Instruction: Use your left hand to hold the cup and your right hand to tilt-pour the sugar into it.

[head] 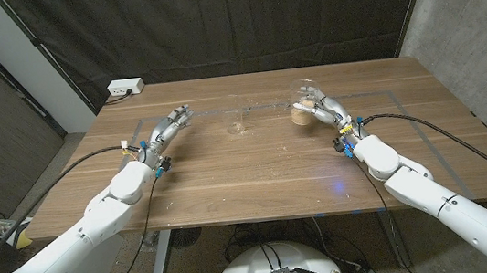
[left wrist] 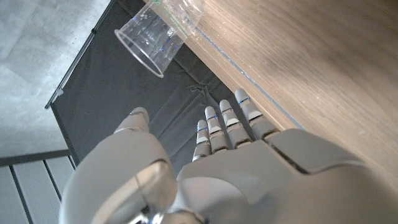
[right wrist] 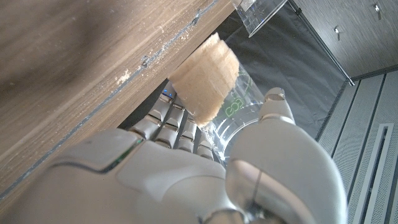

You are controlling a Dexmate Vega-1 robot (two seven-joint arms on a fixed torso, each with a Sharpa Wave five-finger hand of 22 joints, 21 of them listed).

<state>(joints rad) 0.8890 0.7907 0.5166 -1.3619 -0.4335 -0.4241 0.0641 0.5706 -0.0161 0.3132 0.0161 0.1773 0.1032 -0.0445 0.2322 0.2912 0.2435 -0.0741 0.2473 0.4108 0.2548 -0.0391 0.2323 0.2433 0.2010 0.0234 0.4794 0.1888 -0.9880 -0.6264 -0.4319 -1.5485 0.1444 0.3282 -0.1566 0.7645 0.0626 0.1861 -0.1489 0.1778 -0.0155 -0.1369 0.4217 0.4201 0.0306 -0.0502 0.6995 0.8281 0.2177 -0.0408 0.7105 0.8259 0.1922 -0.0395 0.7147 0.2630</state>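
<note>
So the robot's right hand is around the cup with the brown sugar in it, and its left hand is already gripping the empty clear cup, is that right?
Not quite. The right hand does hold the sugar cup, but the left hand is not gripping the empty clear cup. In the head view that cup stands apart from it on the table, and the left wrist view shows the fingers open, short of the cup.

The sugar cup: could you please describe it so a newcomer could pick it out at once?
On the wooden table, look toward the far edge, right of centre. There the right hand grips a clear plastic cup with tan brown sugar filling its bottom. The other clear plastic cup, nearer the middle, is empty and unheld.
</note>
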